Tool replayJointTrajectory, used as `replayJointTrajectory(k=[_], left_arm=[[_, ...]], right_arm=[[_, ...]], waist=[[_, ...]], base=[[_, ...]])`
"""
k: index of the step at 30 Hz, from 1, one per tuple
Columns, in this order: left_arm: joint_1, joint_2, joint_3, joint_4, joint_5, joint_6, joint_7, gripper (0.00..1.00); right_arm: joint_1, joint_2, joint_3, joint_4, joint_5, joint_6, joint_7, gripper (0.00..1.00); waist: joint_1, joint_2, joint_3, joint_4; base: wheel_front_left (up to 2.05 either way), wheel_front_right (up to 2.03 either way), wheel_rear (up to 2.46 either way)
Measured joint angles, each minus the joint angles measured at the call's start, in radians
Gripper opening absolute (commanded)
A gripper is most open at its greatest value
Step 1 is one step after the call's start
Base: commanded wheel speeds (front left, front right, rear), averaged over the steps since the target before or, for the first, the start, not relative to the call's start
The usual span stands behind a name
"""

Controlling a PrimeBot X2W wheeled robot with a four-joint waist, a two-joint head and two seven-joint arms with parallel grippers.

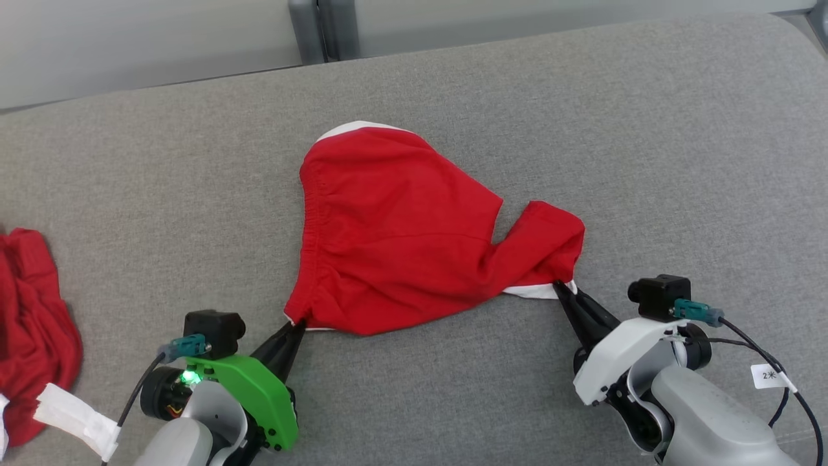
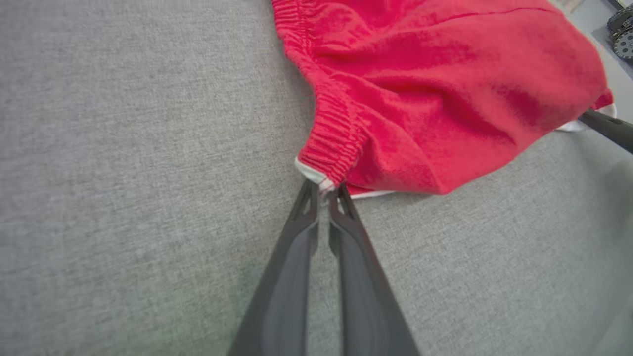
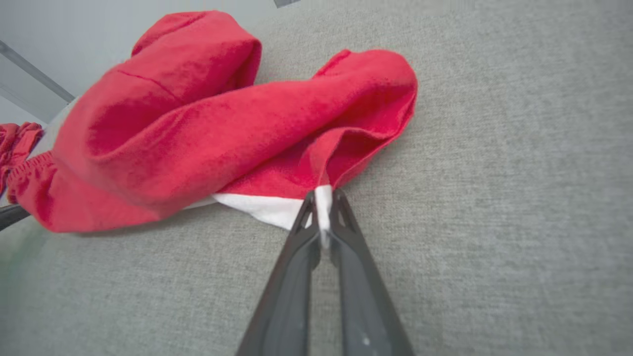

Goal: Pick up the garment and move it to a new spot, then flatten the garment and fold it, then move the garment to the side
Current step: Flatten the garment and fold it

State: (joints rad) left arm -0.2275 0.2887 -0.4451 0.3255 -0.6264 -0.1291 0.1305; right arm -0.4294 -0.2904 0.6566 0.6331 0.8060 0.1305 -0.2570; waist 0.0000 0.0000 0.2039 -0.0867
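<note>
The garment [image 1: 401, 226] is a pair of red shorts with white trim, lying rumpled on the grey cushion in the middle of the head view. My left gripper [image 1: 299, 325] is shut on the near corner of its elastic waistband; the left wrist view shows the pinch [image 2: 326, 187] on the red garment [image 2: 435, 84]. My right gripper [image 1: 560, 286] is shut on the white hem of a leg opening. In the right wrist view that gripper [image 3: 324, 195] clamps the white strip below the bunched red garment [image 3: 207, 128].
The grey fabric cushion [image 1: 679, 162] spreads out all around. A second red cloth [image 1: 32, 323] lies at the left edge. A pale wall and a grey post [image 1: 310, 29] stand behind the cushion's far edge.
</note>
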Motion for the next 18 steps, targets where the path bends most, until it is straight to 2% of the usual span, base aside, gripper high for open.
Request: replayJointTrajectory(k=[6, 14, 18], left_arm=[[0.008, 0.015, 0.004, -0.034, -0.01, 0.001, -0.013, 0.0], [0.075, 0.053, 0.024, -0.158, -0.039, 0.042, 0.02, 0.0], [0.074, 0.082, 0.03, -0.194, -0.029, 0.06, 0.041, 0.0]], right_arm=[[0.044, -0.037, 0.0, -0.105, 0.049, 0.0, -0.004, 0.0], [0.157, -0.144, -0.005, -0.306, 0.137, 0.0, -0.001, 0.0], [0.157, -0.178, -0.016, -0.386, 0.164, 0.0, 0.013, 0.0]], waist=[[0.0, 0.0, -0.044, 0.001], [0.0, 0.0, -0.108, -0.002], [0.0, 0.0, -0.109, -0.015]], base=[[0.0, 0.0, 0.0], [0.0, 0.0, 0.0], [0.0, 0.0, 0.0]])
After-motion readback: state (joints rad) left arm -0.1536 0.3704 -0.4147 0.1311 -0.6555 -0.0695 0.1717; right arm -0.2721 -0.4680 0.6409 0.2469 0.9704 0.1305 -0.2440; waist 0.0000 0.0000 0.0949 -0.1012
